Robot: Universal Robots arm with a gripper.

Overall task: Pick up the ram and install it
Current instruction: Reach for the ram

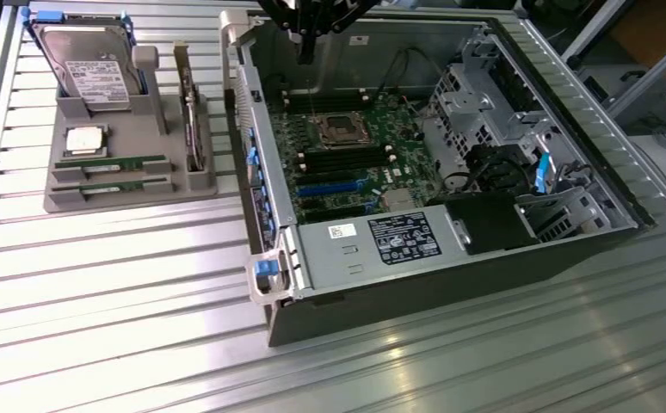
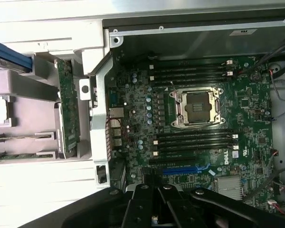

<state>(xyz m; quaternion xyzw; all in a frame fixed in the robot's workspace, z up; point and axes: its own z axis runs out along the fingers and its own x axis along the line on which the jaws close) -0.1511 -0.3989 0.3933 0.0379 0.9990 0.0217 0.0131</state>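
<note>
Two ram sticks (image 1: pixel 113 161) lie side by side in slots at the front of the grey holder (image 1: pixel 81 200), at the exterior view's left; the wrist view catches their thin edges (image 2: pixel 23 137). My gripper (image 1: pixel 306 50) hangs above the far end of the open computer case, over the motherboard (image 1: pixel 345 146) and well apart from the ram. Its dark fingers (image 2: pixel 141 209) are shut with nothing between them. Empty black memory slots (image 2: pixel 194 140) run on both sides of the bare processor socket (image 2: pixel 197 107).
The holder also carries a hard drive (image 1: pixel 92 64), a square silver processor chip (image 1: pixel 85 139) and an upright card with a metal bracket (image 1: pixel 192 120). The case's raised side wall (image 1: pixel 241 129) stands between holder and motherboard. A power supply (image 1: pixel 379 241) fills the case's near end.
</note>
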